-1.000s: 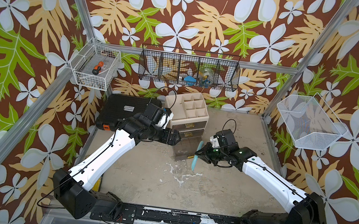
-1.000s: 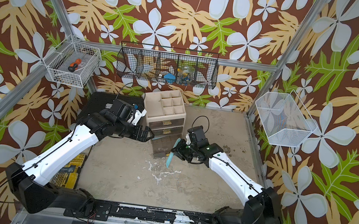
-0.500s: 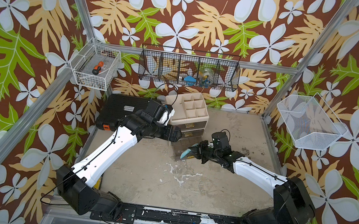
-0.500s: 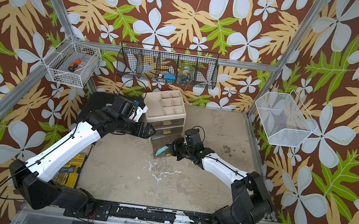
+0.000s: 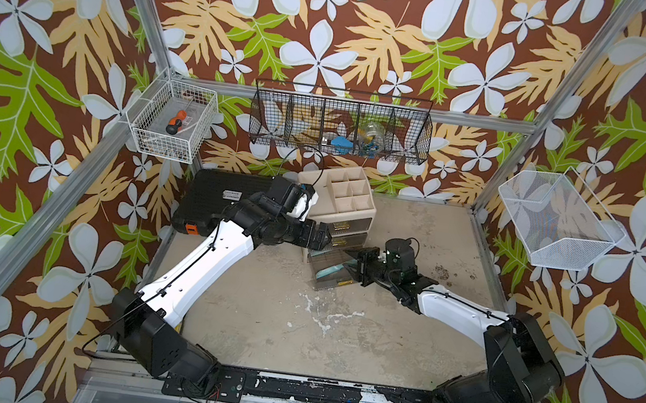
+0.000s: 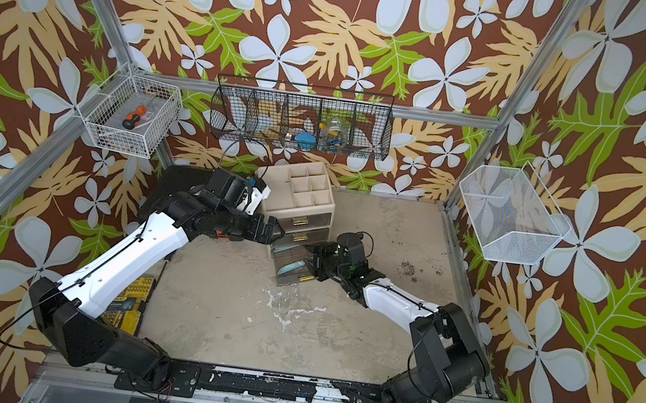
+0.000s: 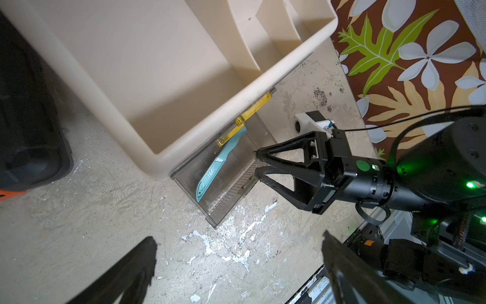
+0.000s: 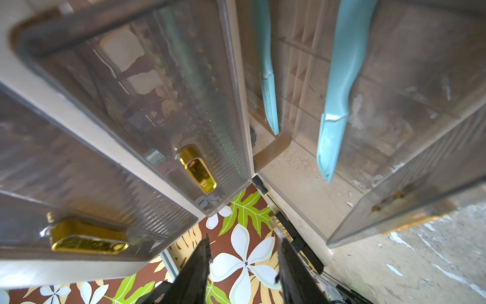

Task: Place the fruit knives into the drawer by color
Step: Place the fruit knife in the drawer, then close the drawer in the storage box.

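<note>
Slim light blue fruit knife point(image 7: 210, 171): lying flat on the floor of the pulled-out lowest clear plastic drawer point(image 7: 231, 196), under the beige plastic organizer with open top compartments point(image 7: 157, 155).

Long axis: running from side to side across the drawer, a little slanted, with the handle end toward the right and the blade tip toward the left.

Right end effector point(image 7: 256, 162): hovering at the side wall of the open drawer, parted by only a narrow gap, gripping nothing and not touching the knife.

Knife from the right end effector: lying just ahead of the fingertips and lower, inside the wall, and crossing the pointing line of the fingers at an angle, not along it.

Left end effector point(image 7: 238, 237): spreading wide and empty, hanging above the scuffed pale surface point(image 7: 79, 210) near the front corner of the organizer, farther from the knife.

Nearer arm: being the right one, clearly.

Other knives: a second light blue one showing farther back in the open drawer. A greenish streak point(image 8: 178, 52) is glimmering behind the front of the middle clear drawer point(image 8: 157, 105), too blurred for naming.

Coming move, as a judgement: probably drawing the right end effector back from the side wall, then pushing the front wall in or going for another knife. Depending on keeping the fingertips above the rim and away from the blade.
</note>
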